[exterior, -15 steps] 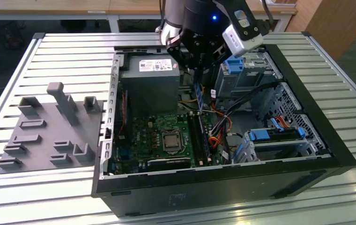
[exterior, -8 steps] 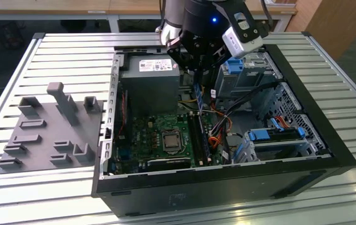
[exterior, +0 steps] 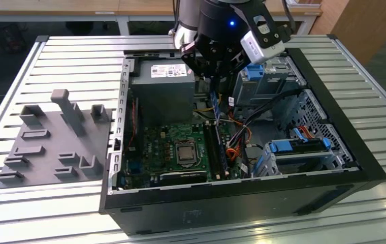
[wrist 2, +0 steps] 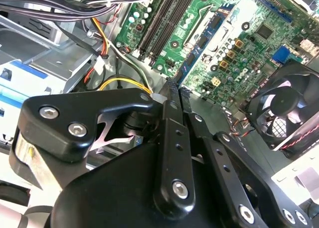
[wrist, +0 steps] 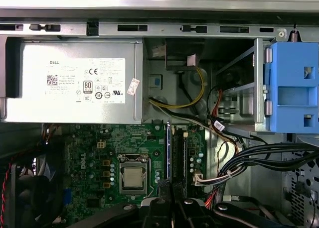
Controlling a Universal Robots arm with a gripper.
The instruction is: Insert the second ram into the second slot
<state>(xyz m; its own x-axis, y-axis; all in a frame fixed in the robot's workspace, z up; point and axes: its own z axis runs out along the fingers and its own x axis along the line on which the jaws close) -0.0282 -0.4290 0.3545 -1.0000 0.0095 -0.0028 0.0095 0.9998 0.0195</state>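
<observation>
In the exterior view the arm stands at twelve o'clock over the open computer case point(exterior: 247, 208) on the slatted desk point(exterior: 64, 56); its claw point(exterior: 215, 85) points straight down, pinched shut on the second ram point(exterior: 215, 100), which hangs on edge above the far end of the black slots point(exterior: 215, 147), not seated; a grey fixture point(exterior: 51, 142) lies at nine o'clock of the case; the first wrist view adds the power supply point(wrist: 75, 83) and processor socket point(wrist: 133, 178); the second wrist view, a fan point(wrist 2: 284, 113).
</observation>
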